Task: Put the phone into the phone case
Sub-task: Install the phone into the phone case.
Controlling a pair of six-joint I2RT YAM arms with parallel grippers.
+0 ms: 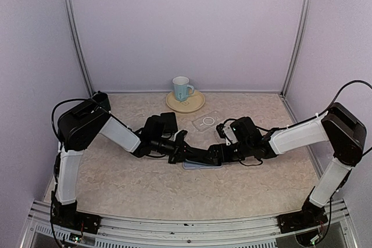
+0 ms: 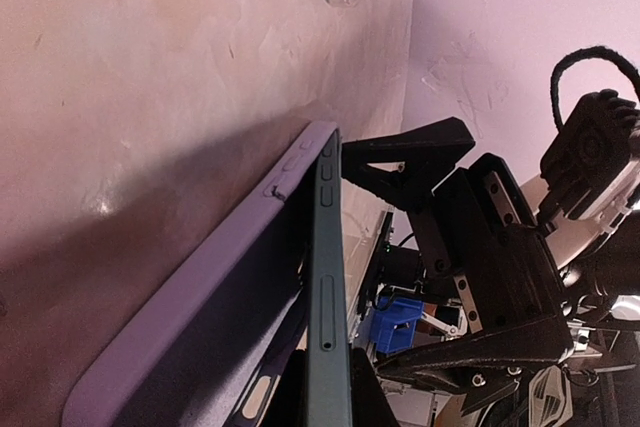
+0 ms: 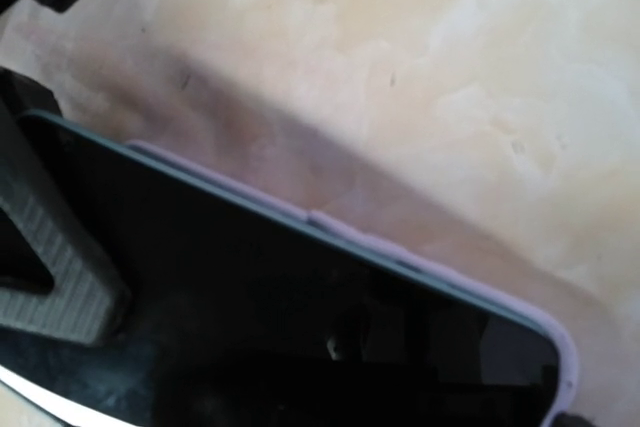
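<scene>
The tabletop [image 1: 116, 184] is beige and mottled. Both arms are brought together at its middle, midway between the left and right edges. The phone [image 2: 328, 277], dark green at its edge with a black screen, is held there over the lavender phone case [image 2: 200, 327]. Along one long side the case wall is seated against the phone; at the button side a gap is seen between them. The left gripper [image 1: 187, 154] is pinched on the phone, with a ribbed finger [image 3: 55, 267] lying on the screen. The right gripper [image 1: 216, 155] is placed at the phone's opposite end; its jaws are open. A clear case [image 1: 204, 121], a plate [image 1: 196, 104] and a mug [image 1: 181, 88] are located toward the far edge.
</scene>
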